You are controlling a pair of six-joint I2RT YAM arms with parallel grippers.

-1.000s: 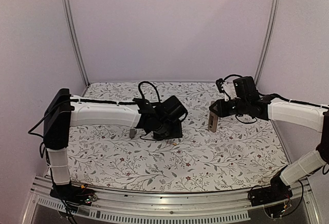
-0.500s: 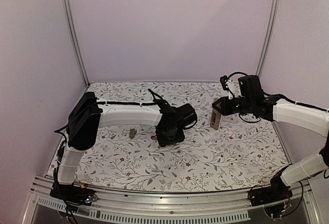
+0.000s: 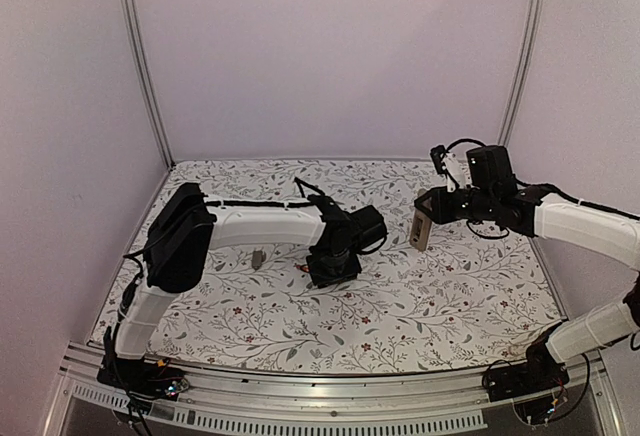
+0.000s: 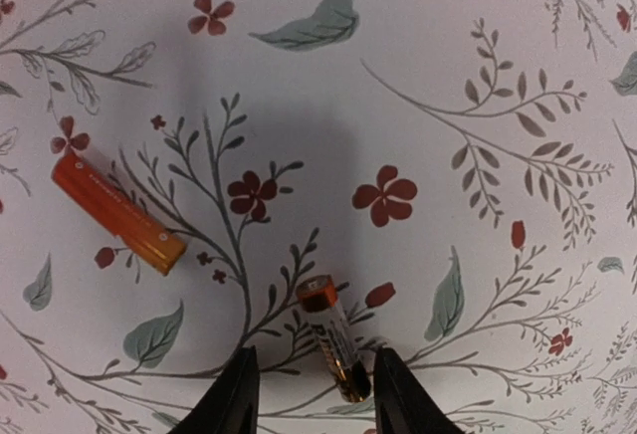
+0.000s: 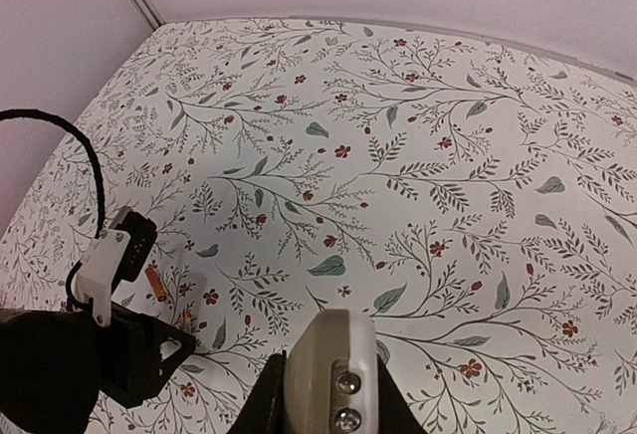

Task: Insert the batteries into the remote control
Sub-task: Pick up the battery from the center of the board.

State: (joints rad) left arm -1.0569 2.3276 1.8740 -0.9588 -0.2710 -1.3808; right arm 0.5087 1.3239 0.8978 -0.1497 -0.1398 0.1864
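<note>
Two orange-red batteries lie on the floral cloth. In the left wrist view one battery (image 4: 334,339) lies between my open left gripper's (image 4: 311,406) fingertips, nearer the right finger. The other battery (image 4: 117,212) lies apart to the upper left. In the top view the left gripper (image 3: 330,268) points down over them. My right gripper (image 3: 420,224) is shut on the remote control (image 3: 420,228) and holds it off the table, back right. In the right wrist view the remote (image 5: 328,374) shows its tan back and open battery bay with metal contacts.
A small flat grey plastic piece (image 3: 258,257) lies on the cloth left of the left gripper. The table's metal front rail (image 3: 330,396) runs along the near edge. Purple walls enclose the back and sides.
My left arm has lowered over the batteries. My right gripper has shifted slightly right and up with the remote.
</note>
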